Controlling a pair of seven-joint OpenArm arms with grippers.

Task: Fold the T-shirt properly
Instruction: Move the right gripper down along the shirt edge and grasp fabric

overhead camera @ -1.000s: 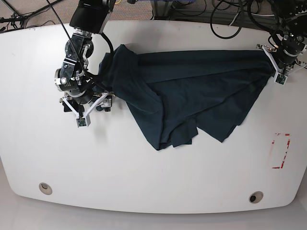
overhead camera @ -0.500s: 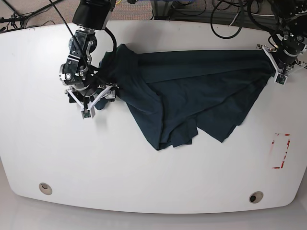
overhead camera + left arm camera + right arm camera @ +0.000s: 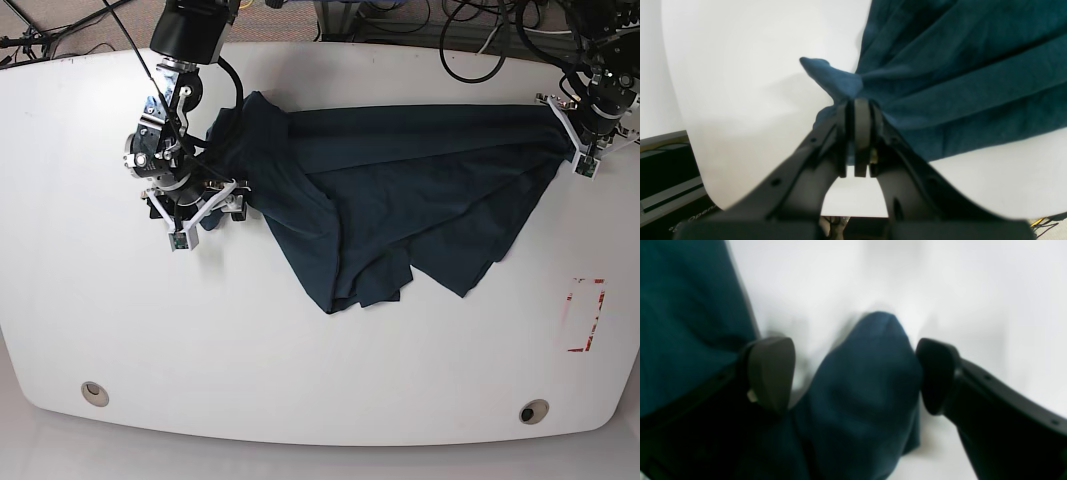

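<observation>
The T-shirt sprawls crumpled across the table. The left gripper pinches one corner; the right gripper, jaws wide, straddles a bunched fold at the opposite end.

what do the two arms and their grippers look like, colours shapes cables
Both arms are black with silver metal joints and black cables along them. The right gripper and left gripper carry white angular finger frames in the base view. Up close, the right gripper's fingers are black with rounded dark pads.
</observation>
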